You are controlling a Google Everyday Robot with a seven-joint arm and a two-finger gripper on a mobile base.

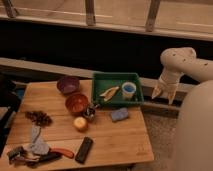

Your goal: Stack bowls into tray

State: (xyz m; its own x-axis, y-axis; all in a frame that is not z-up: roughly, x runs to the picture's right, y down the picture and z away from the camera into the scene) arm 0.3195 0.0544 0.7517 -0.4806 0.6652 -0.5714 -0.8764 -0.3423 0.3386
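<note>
The dull purple bowl (67,84) sits upright at the back of the wooden table. The orange-red bowl (76,103) stands just in front of it, to its right. The green tray (117,101) lies to the right of both bowls at the table's back right. It holds a light-blue cup (129,90) and a yellowish peel-like object (109,92). My gripper (165,93) hangs fingers-down off the table's right side, beside the tray's right end. It is open and empty.
A tiny metal cup (90,112) stands by the tray's front left corner. A blue sponge (119,115), a yellow ball-like fruit (80,123), a black bar (84,149), a pine cone (38,118) and tools (35,150) lie on the table (120,140).
</note>
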